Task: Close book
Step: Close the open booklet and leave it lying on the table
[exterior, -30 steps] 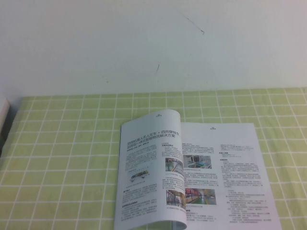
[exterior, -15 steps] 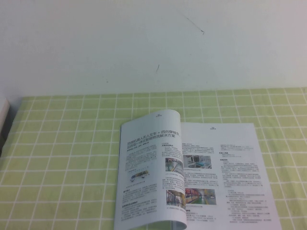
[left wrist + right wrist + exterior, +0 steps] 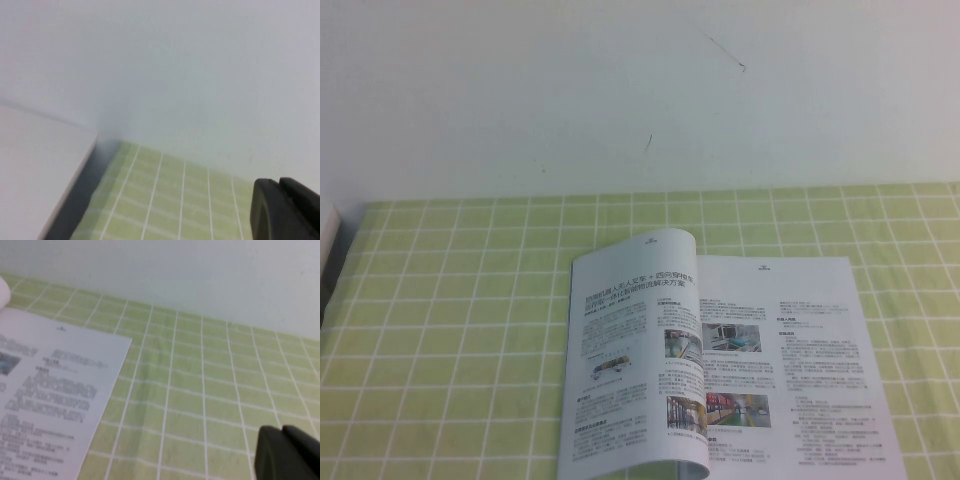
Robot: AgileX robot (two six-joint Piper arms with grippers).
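Note:
An open book (image 3: 720,360) lies on the green checked tablecloth (image 3: 450,330), near the table's front and right of centre. Its left page (image 3: 630,350) arches up and curls over toward the spine; its right page (image 3: 815,370) lies flat. Neither gripper shows in the high view. The left gripper (image 3: 279,186) appears in the left wrist view, black fingers pressed together, over the cloth's far left corner and away from the book. In the right wrist view, the right gripper (image 3: 281,430) is shut and empty, hovering over bare cloth beside the flat right page (image 3: 50,390).
A white wall (image 3: 620,90) rises right behind the table's far edge. A white flat object (image 3: 325,235) sits at the table's left edge, and it shows as a pale slab (image 3: 35,170) in the left wrist view, with a dark gap beside it.

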